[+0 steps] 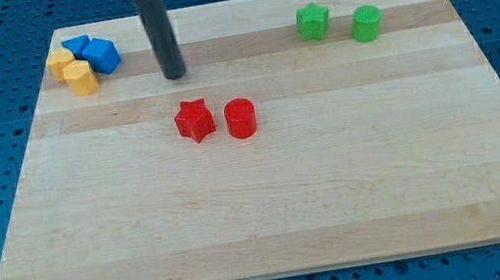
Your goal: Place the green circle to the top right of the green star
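The green star (313, 21) lies near the board's top right. The green circle (366, 23) stands just to its right and slightly lower, a small gap apart. My tip (176, 75) rests on the board in the upper left half, far to the left of both green blocks and above the red star (195, 120).
A red circle (240, 119) sits beside the red star near the board's middle. Two yellow blocks (73, 70) and two blue blocks (94, 53) cluster at the top left corner. The wooden board (271, 216) lies on a blue perforated table.
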Controlling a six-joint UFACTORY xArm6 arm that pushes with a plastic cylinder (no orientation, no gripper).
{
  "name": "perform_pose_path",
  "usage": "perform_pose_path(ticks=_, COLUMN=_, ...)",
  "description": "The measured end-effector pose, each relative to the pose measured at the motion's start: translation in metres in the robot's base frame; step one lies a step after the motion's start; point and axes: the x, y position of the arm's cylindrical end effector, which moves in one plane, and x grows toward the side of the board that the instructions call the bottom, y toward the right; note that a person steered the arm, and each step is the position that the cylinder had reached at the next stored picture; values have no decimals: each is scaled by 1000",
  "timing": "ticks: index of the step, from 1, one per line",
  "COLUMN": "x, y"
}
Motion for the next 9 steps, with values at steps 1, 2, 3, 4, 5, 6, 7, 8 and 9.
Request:
perform_pose_path(ticks=1, x=-16, y=15)
perform_pose_path(ticks=2, x=-8, y=2)
perform_pose_path(ticks=3, x=-5, y=13)
perform_pose_path(ticks=4, x=2, y=41)
perform_pose_path(ticks=5, x=11, y=40)
perform_pose_path(ticks=6, x=39, y=166)
perform_pose_path(ticks=7, x=37, y=274)
perform_pose_path(ticks=8, x=-16, y=272)
perform_pose_path(ticks=9, x=-39, y=237)
